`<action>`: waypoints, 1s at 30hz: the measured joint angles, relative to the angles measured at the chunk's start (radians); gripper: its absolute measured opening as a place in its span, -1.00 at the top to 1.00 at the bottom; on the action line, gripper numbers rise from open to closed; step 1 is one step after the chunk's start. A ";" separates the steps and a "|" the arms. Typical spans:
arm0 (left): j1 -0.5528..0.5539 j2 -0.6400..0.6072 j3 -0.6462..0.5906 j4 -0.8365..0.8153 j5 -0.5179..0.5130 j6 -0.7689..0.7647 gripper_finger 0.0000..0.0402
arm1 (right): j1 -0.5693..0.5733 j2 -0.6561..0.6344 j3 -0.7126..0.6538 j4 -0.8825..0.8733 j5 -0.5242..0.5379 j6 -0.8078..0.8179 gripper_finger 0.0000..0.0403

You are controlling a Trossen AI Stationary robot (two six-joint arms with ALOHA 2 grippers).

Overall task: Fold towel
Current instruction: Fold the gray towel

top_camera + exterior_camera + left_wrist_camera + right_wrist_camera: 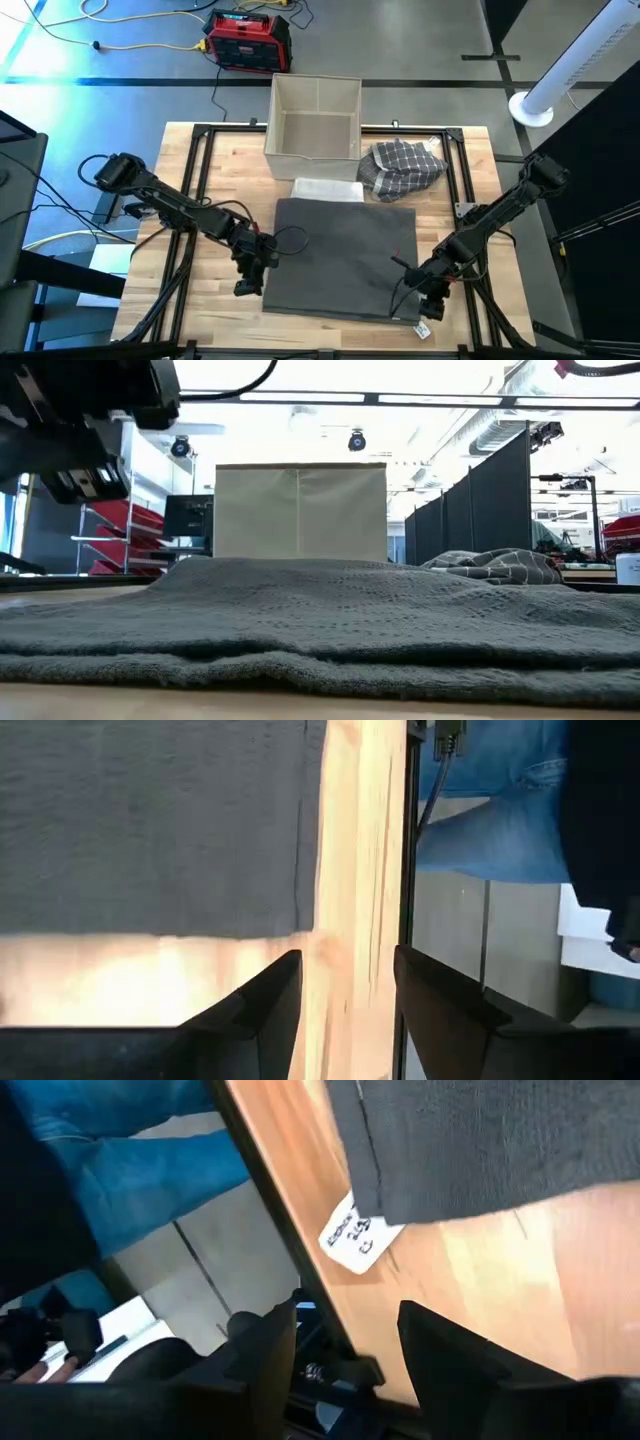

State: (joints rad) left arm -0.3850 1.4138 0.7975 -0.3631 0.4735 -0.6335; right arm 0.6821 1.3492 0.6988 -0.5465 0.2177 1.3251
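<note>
Wooden table (200, 160) carries the grey towel (340, 255), spread flat at its middle with a box (315, 118) beyond its far edge. Left gripper (250, 285) hangs just outside the towel's near left corner, jaws parted and empty; right gripper (428, 303) mirrors it at the near right corner, also released. Each corner lies just inward of its claw, so both arms look equally close for a fold away toward the box

Matt, seemingly terry-cloth towel (340, 255)
</note>
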 joint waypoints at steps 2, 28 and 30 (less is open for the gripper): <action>-0.001 -0.002 -0.005 0.012 -0.092 0.012 0.23 | -0.003 0.028 -0.009 -0.002 0.083 0.011 0.17; -0.225 0.260 -0.081 0.403 -0.330 -0.342 0.23 | 0.039 -0.066 0.079 -0.243 0.018 -0.167 0.17; -0.227 0.229 -0.071 0.360 -0.306 -0.354 0.23 | 0.019 -0.122 0.101 -0.364 0.064 -0.217 0.17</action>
State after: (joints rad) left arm -0.6117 1.6431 0.7263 -0.0029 0.1679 -0.9879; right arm 0.7006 1.2268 0.7999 -0.9105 0.2816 1.1078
